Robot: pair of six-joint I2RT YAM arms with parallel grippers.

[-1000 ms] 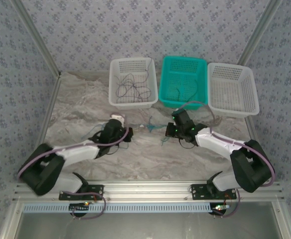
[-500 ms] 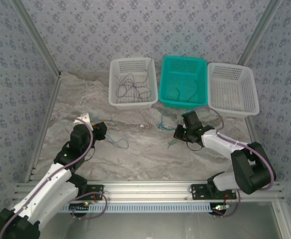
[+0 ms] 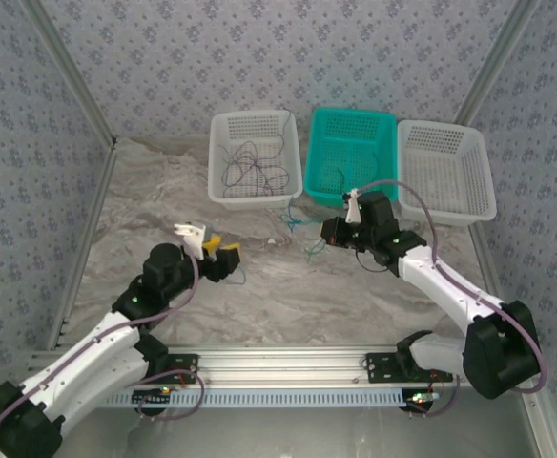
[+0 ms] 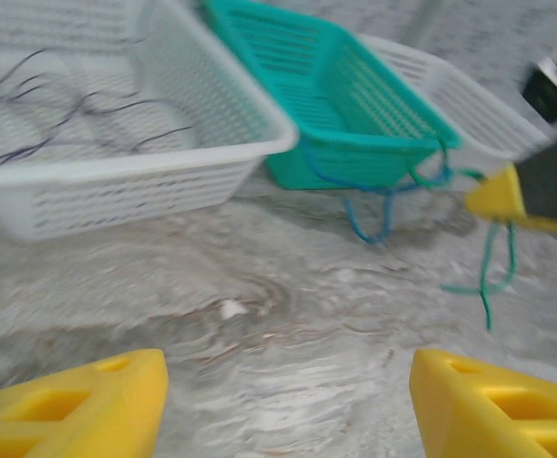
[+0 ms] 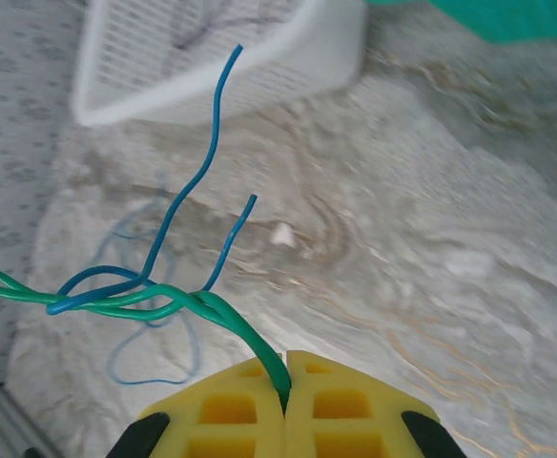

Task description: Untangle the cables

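- Your right tool [image 5: 286, 374] has its yellow fingers pressed tight together on the green wire [image 5: 229, 320], which leaves the fingertips and runs off to the left of the wrist view
- A blue wire [image 5: 198, 176] is twisted around that green wire just past the fingertips, and two free blue ends stick up from the twist
- From above, you see this bundle of the cables [image 3: 309, 243] hanging from the right tool over the bench [image 3: 298, 296], just in front of the teal basket [image 3: 353, 126], by its near left corner
- Your left tool [image 3: 220, 250] stands wide open with nothing between its yellow fingers; it sits well to the left of the teal basket and nearer to you, and its wrist camera looks towards that basket and the hanging bundle
- A pale blue loop of wire [image 5: 154, 358] lies flat on the bench, blurred, to the front left of the teal basket and farther from it than the held bundle
- The white basket [image 3: 255, 198] set against the teal basket's left side holds several dark thin wires [image 3: 250, 170] lying loosely on its floor
- A second white basket [image 3: 445, 212] sits against the teal basket's right side; it looks empty from above
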